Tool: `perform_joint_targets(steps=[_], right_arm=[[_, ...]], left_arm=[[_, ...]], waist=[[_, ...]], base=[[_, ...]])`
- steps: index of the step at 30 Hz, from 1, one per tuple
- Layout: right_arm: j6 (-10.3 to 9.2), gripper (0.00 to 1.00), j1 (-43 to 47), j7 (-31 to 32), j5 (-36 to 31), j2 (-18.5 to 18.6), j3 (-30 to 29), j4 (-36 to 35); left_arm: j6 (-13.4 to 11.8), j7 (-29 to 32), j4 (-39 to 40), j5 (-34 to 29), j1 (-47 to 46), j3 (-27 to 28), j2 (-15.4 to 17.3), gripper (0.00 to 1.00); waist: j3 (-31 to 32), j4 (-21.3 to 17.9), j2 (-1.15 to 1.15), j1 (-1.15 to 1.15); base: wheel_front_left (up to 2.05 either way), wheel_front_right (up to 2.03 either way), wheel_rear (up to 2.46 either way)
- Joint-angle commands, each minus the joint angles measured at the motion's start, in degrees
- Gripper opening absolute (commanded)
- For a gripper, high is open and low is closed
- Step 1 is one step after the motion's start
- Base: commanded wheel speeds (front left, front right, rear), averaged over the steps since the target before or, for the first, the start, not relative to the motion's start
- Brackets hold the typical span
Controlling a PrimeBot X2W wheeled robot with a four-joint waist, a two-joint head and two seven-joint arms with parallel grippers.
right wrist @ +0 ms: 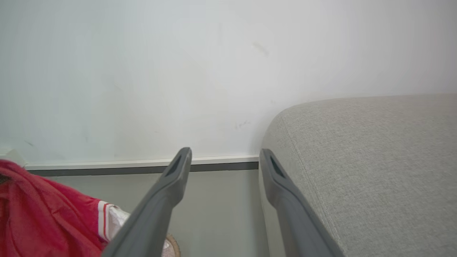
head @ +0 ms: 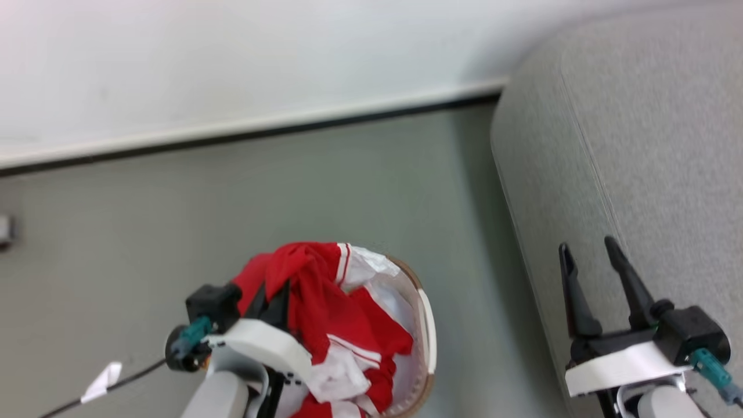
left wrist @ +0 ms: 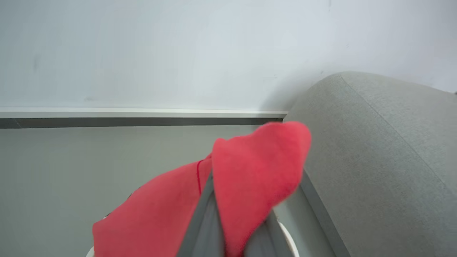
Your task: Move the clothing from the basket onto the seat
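The cream-white basket [head: 428, 331] stands on the floor at the lower centre, heaped with red and white clothing [head: 342, 325]. My left gripper [head: 273, 299] is above the heap's left side, shut on a fold of red cloth. In the left wrist view that red clothing [left wrist: 250, 171] drapes over my grey fingers [left wrist: 200, 228] and hides their tips. The grey seat [head: 667, 145] fills the right side. My right gripper [head: 589, 249] hovers at the seat's left edge, open and holding nothing. The right wrist view shows its spread gripper [right wrist: 225, 157], the seat [right wrist: 375, 160], the clothing [right wrist: 43, 214] and the basket [right wrist: 173, 246].
A white wall with a pale baseboard [head: 244, 125] runs behind the grey floor. A dark cable with a white tag [head: 104, 377] lies at the lower left. A small grey object [head: 4, 229] sits at the left edge. Bare floor separates basket and seat.
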State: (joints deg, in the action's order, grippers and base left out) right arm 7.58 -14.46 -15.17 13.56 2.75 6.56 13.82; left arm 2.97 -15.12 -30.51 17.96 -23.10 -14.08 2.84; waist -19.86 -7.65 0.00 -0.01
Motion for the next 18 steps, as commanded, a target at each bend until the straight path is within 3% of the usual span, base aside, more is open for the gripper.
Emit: perform_joint_targets(steps=[1, 18], right_arm=[[-0.17, 1.0, 1.31, 0.04, -0.39, 0.26, -0.15, 0.53], [-0.17, 1.0, 9.83, 0.04, -0.82, 0.23, 0.73, 1.94]], left_arm=[[-0.04, -0.03, 1.35, 0.67, 1.86, -0.14, 0.14, 0.0], [0.18, 2.33, 19.48, 3.88, 15.21, -0.69, 2.26, 0.0]], waist=[[5.2, 3.43, 0.0, 0.01], [19.9, 6.93, 0.0, 0.01]], base=[[0.0, 0.0, 0.0], [0.0, 0.0, 0.0]])
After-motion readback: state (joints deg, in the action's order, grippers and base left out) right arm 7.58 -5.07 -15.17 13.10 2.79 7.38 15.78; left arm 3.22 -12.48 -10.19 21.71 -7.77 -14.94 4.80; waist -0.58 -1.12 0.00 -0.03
